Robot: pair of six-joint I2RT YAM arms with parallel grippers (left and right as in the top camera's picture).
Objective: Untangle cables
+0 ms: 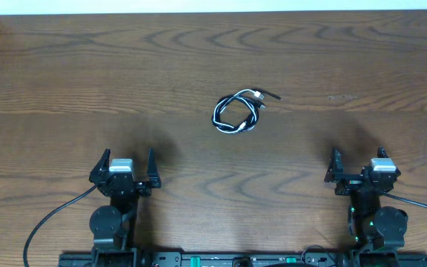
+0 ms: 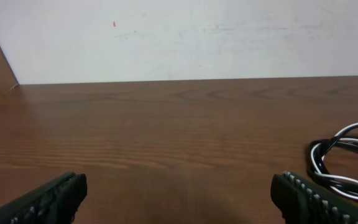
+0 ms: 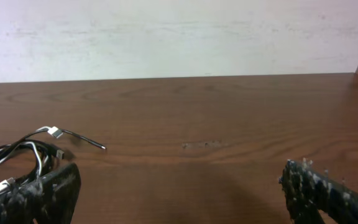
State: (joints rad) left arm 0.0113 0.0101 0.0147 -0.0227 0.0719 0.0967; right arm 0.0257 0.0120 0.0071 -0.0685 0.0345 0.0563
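Note:
The white and black cables (image 1: 239,111) lie coiled together in one small loop at the middle of the wooden table, plug ends pointing right. They also show at the right edge of the left wrist view (image 2: 345,165) and at the left of the right wrist view (image 3: 20,158). My left gripper (image 1: 124,169) is open and empty near the front left, well short of the cables. My right gripper (image 1: 359,167) is open and empty near the front right. In the wrist views both sets of jaws, left (image 2: 179,196) and right (image 3: 182,193), are spread wide over bare wood.
The wooden table (image 1: 87,74) ends at a white wall along the far edge. Thick black wires (image 1: 50,219) run from the grippers toward the front edge.

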